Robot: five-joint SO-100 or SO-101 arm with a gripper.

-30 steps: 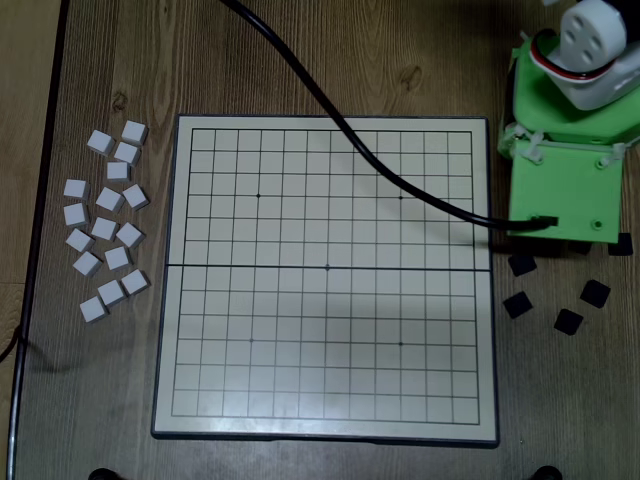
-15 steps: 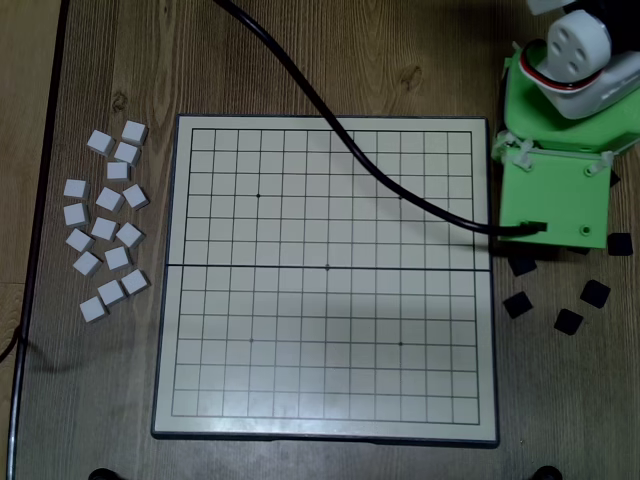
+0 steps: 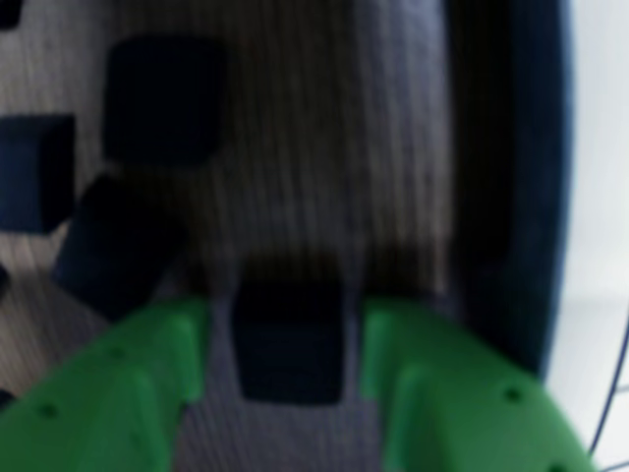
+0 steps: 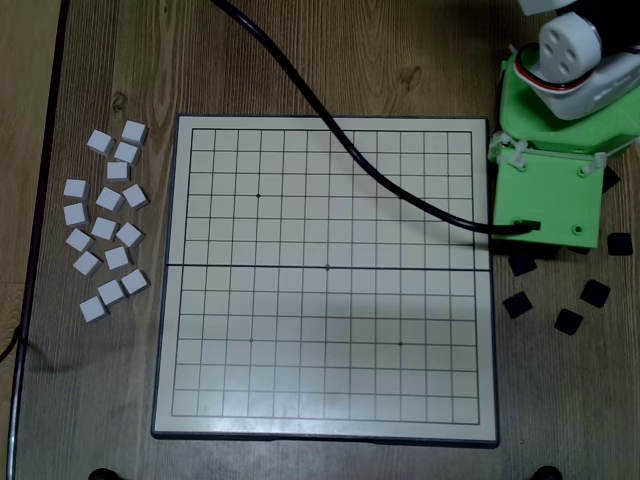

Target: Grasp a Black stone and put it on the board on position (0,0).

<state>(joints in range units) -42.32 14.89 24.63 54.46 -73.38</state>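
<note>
The grasp is in hand: in the blurred wrist view the green gripper stands slightly open, a Black stone on the table between its fingers, beside the board. Next it must close, lift, carry. Overhead, the arm hides this stone.
</note>
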